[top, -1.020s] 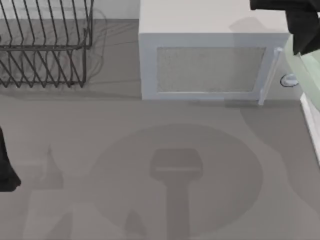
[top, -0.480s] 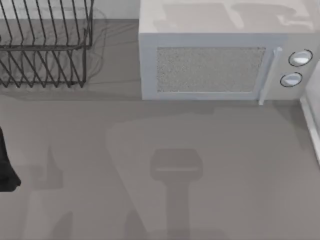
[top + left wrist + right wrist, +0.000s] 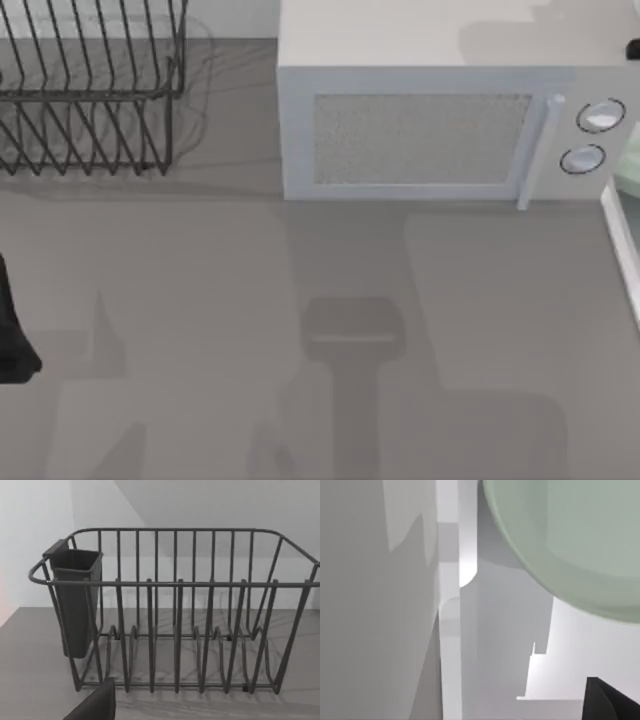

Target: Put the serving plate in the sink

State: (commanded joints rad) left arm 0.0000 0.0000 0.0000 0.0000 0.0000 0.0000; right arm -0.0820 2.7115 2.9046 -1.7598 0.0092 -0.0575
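At the worktop's right edge the serving plate (image 3: 570, 540) hangs over the sink (image 3: 618, 235), whether the right hand grasps it I cannot tell, so lower it level, clear of the microwave (image 3: 430, 110).

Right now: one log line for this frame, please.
serving plate: over the sink, table's right edge | right gripper: beside plate, grip unclear | left arm: parked at table's left | dish rack: idle
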